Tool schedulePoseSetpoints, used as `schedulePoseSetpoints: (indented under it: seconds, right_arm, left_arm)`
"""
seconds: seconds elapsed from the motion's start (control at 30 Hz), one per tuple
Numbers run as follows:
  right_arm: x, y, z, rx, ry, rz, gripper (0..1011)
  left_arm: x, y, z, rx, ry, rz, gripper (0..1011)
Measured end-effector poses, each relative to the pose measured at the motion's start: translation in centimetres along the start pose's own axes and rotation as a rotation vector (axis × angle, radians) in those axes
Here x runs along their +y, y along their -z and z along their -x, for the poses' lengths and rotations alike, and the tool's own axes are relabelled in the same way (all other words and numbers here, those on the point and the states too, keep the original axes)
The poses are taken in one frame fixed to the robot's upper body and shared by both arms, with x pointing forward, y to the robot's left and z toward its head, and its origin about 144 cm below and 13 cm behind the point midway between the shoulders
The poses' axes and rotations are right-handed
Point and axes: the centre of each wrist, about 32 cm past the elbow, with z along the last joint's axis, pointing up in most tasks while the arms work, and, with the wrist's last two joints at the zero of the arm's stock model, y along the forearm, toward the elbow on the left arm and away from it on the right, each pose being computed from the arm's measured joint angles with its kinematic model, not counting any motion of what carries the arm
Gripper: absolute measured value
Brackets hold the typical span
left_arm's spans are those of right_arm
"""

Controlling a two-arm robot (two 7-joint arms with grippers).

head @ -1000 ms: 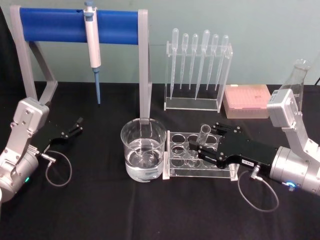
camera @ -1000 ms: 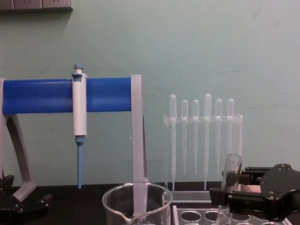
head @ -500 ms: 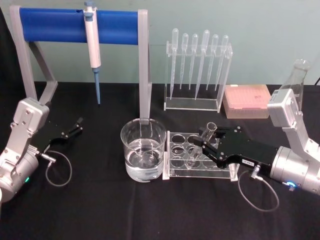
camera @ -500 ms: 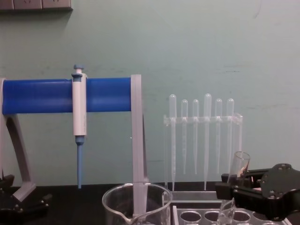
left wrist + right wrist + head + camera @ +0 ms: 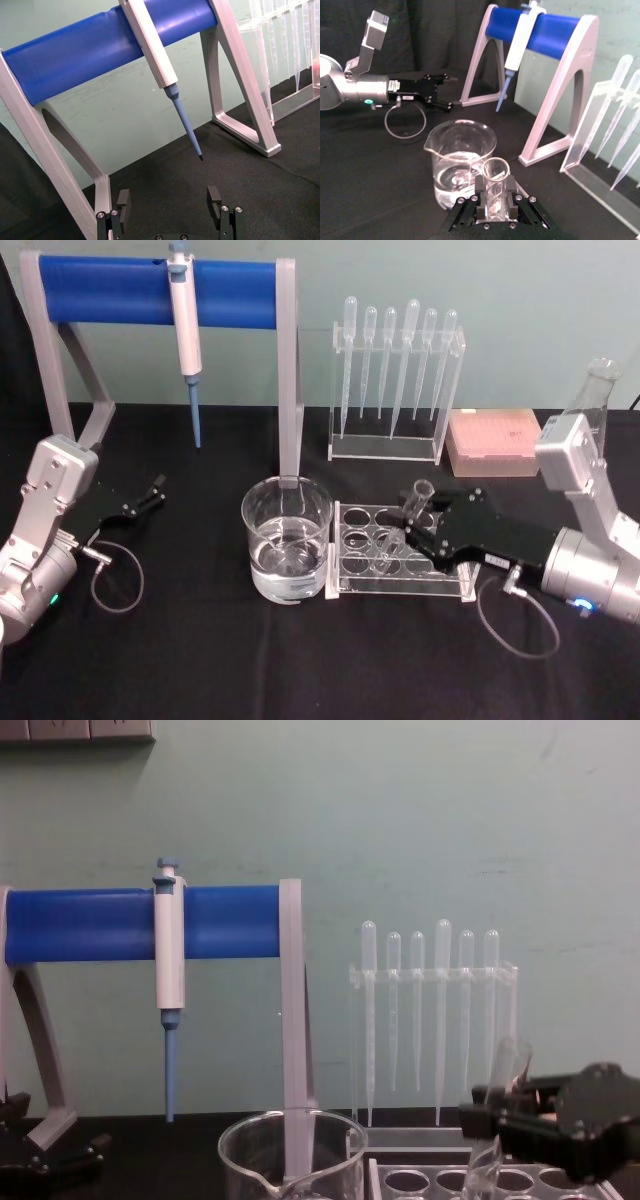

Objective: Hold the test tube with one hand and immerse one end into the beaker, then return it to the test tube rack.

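The test tube (image 5: pixel 408 518) is just to the right of the beaker (image 5: pixel 287 540), above the clear rack (image 5: pixel 400 586) that stands touching or almost touching the beaker. The tube is tilted: its open top leans away from the beaker and its round bottom points down toward the rack holes on the beaker side. The right gripper (image 5: pixel 413 532) is clenched on the tube's middle part, and in the right wrist view the tube (image 5: pixel 495 186) sits between the two black pads. The beaker has water in it, and no part of the tube is inside it. I cannot tell if the bottom end rests in a rack hole or hangs just over it. I judge that the task is not finished: the tube is neither in the water nor standing free in the rack, so the release into the rack is left for sure, and maybe the dipping too. The left gripper (image 5: pixel 153 492) rests well to the left of the beaker, its fingers (image 5: pixel 123 199) spread apart and holding nothing.
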Motion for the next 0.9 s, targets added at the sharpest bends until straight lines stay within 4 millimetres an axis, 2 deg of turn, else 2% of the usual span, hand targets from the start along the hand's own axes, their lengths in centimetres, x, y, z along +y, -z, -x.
schedulePoseSetpoints:
  seconds: [0.5, 0.9]
  right_arm:
    - [-0.2, -4.5, -1.5, -0.023, 0.0, 0.029, 236]
    - [-1.1, -7.1, -1.7, 0.006, -0.019, 0.016, 236]
  left_arm:
    - [0.0, 0.0, 0.0, 0.0, 0.0, 0.0, 1000]
    - [0.0, 0.0, 0.0, 0.0, 0.0, 0.0, 1000]
